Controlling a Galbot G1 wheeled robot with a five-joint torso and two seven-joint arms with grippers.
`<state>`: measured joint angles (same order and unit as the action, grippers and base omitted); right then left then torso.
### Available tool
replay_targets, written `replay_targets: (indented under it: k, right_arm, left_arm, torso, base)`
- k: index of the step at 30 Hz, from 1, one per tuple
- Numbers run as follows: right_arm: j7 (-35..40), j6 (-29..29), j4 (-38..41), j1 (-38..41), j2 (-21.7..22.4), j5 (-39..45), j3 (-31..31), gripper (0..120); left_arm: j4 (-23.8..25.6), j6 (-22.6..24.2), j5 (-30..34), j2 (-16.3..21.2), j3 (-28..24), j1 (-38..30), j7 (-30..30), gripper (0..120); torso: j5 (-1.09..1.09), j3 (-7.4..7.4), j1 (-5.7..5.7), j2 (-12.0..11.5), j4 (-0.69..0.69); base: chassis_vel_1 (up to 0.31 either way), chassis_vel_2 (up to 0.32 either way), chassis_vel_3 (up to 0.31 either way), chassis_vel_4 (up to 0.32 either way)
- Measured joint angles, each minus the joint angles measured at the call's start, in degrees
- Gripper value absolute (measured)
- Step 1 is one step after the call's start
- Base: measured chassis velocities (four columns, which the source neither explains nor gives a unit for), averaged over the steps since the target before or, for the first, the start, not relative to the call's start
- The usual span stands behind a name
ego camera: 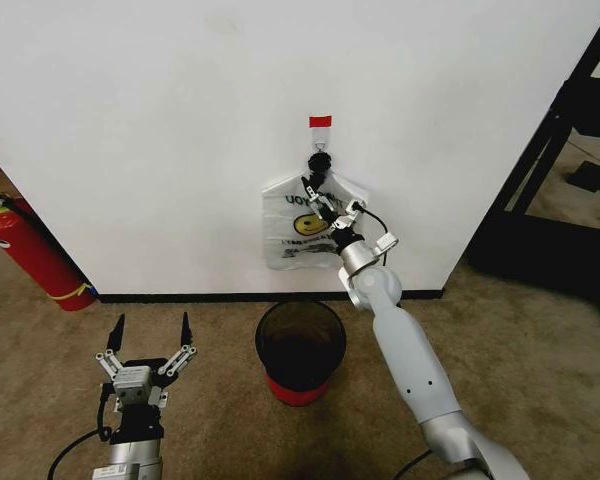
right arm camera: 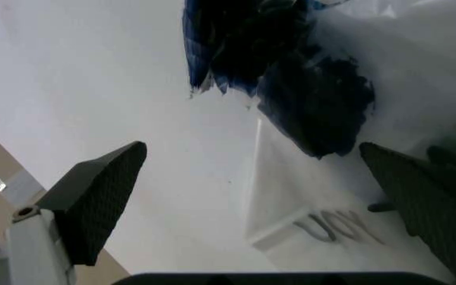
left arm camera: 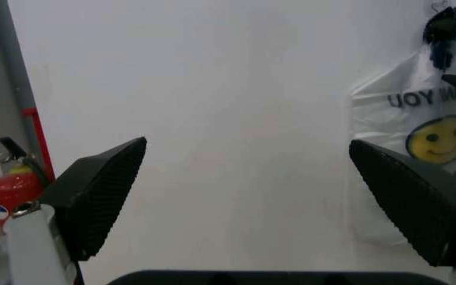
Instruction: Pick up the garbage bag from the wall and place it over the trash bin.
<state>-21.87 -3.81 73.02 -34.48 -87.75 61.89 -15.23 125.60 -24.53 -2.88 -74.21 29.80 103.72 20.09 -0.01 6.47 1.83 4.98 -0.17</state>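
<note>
Right gripper (ego camera: 320,203), jaws open, is at the bag (ego camera: 285,235) on the far wall (ego camera: 160,130), just below its black knot (ego camera: 317,172). Left gripper (ego camera: 150,330) is open, near left, well apart.

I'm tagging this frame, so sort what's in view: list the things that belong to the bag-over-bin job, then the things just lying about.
Job:
garbage bag, hanging on the wall
trash bin, on the floor below the bag
right gripper, open, at the bag's top

Lying about:
fire extinguisher, by the wall on the left
black frame, on the right
left gripper, open, idle low
</note>
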Motion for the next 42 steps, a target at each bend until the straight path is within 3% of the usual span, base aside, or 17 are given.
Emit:
replay_targets:
  k: [19, 42]
  right_arm:
    - [0.4, -0.4, 0.3, 0.4, 0.3, 0.4, 0.3, 97]
    - [1.2, -0.5, 0.8, -0.1, 0.8, 0.7, -0.5, 11]
  left_arm:
    - [0.6, -0.1, 0.7, 0.1, 0.0, -0.1, 0.0, 100]
    - [0.7, -0.6, 0.7, -0.3, -0.4, 0.2, 0.0, 100]
  torso:
    - [0.0, 0.0, -0.01, 0.0, -0.01]
    - [0.01, 0.0, -0.01, 0.0, 0.0]
  base:
    - [0.0, 0.0, 0.0, 0.0]
    - [0.0, 0.0, 0.0, 0.0]
